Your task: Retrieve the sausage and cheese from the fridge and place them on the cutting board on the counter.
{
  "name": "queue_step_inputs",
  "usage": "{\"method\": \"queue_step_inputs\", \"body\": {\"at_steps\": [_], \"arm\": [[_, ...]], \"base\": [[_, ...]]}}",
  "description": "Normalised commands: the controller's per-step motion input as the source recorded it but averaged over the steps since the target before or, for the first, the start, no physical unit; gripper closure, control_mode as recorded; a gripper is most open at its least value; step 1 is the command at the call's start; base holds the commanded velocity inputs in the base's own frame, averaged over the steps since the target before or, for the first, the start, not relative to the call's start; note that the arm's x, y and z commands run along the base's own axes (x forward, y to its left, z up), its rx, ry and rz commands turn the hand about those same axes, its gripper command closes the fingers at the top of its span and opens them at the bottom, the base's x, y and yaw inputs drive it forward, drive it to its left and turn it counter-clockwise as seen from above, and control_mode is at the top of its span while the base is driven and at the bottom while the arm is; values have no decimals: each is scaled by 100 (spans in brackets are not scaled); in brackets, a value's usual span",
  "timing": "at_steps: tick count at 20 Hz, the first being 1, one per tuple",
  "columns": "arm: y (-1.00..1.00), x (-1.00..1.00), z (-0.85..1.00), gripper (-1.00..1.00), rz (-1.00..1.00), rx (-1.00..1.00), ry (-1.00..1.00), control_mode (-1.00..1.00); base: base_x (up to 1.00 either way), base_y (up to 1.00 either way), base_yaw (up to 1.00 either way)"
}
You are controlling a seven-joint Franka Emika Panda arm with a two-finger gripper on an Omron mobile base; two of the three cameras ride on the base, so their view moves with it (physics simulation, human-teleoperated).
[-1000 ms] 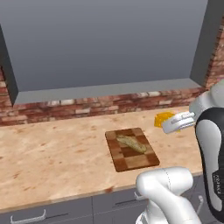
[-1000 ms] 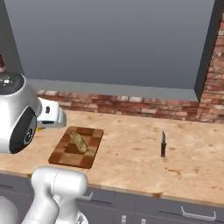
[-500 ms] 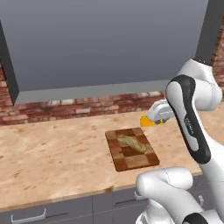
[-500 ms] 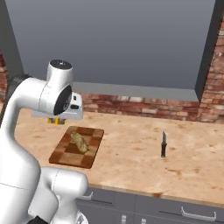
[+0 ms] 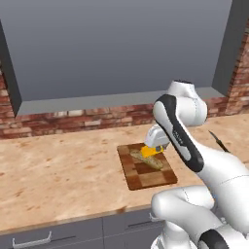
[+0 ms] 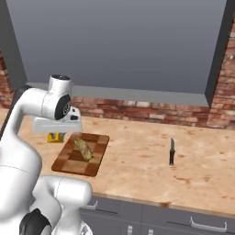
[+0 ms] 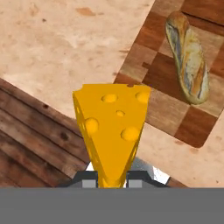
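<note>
Cheese (image 7: pixel 111 131), a yellow-orange wedge with holes, sits clamped in the pincer (image 7: pixel 111 178), its narrow end pinched between the two tips and its broad end pointing away from the hand camera. The white arm rises from the base, bends at a high elbow over the desk (image 5: pixel 58 170) and turns down so the hand hangs above the back edge of the cutting board (image 5: pixel 147 166). In the left base view the pincer (image 5: pixel 154 146) hovers over the board's far end with the cheese (image 5: pixel 149 151) showing as an orange patch beneath it, just above the pale tan loaf (image 5: pixel 147 159) that lies on the board.

The right base view puts the hand to the left of the cutting board (image 6: pixel 81 154), the cheese (image 6: pixel 56 137) peeking out below the wrist block, over the open desk rather than the board. That view also shows a dark knife (image 6: pixel 171 152) lying on the desk well to the right of the board, apart from everything else. The hand view shows the loaf (image 7: pixel 188 57) lying across the checkered squares, and dark wooden floor planks (image 7: pixel 30 140) beyond the desk's edge below the wedge.
</note>
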Motion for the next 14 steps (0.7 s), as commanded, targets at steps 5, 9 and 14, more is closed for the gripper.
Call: {"method": "queue_step_inputs", "body": {"at_steps": [5, 9, 14], "arm": [[11, 92, -47, 100, 1, -1, 2, -100], [-11, 100, -24, 100, 0, 0, 0, -100], [0, 11, -55, 100, 1, 0, 9, -100]], "base": [[0, 0, 0], [0, 0, 0], [0, 0, 0]]}}
